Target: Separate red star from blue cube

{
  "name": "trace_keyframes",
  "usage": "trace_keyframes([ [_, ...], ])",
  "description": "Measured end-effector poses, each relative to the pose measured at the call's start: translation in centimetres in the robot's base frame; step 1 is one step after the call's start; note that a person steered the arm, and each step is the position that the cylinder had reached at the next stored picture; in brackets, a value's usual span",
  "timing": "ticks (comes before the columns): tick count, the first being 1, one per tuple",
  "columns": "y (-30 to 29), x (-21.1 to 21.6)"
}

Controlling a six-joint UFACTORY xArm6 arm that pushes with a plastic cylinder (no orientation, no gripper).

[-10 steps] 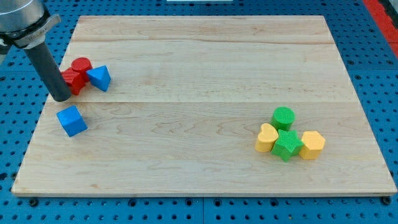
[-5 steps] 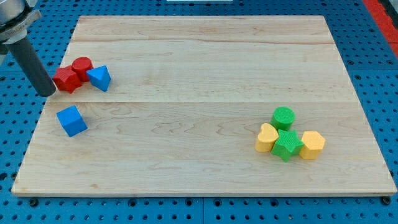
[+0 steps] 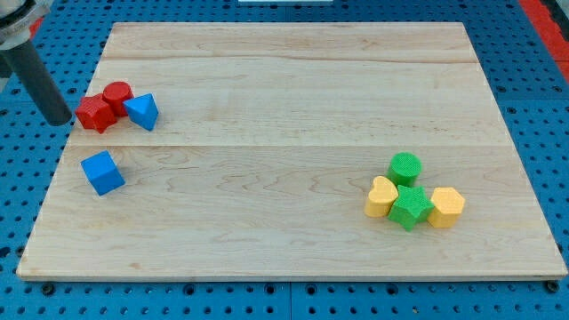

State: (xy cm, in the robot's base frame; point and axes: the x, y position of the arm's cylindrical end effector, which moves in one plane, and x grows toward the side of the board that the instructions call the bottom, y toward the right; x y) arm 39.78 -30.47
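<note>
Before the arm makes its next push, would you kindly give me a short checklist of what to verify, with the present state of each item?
1. My tip in view: ok, at the board's left edge, just left of the red star.
2. Tip touching the red star: not ok, a small gap shows.
3. Red star apart from the blue cube: ok for now, bare wood lies between them; more distance may be wanted.
4. Red star free of neighbours: not ok, the red cylinder touches it and the blue triangular block sits beside that.
5. Push path towards the view's top: cannot tell; the red cylinder may travel along.
</note>
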Motion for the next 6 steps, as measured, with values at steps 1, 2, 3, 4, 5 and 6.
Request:
trace_keyframes([
  [1,0.0,-0.7],
  [2,0.0,-1.5],
  [3,0.0,-2.5],
  [4,0.0,-2.6],
  [5,0.0,-2.8],
  [6,2.5,1.6],
])
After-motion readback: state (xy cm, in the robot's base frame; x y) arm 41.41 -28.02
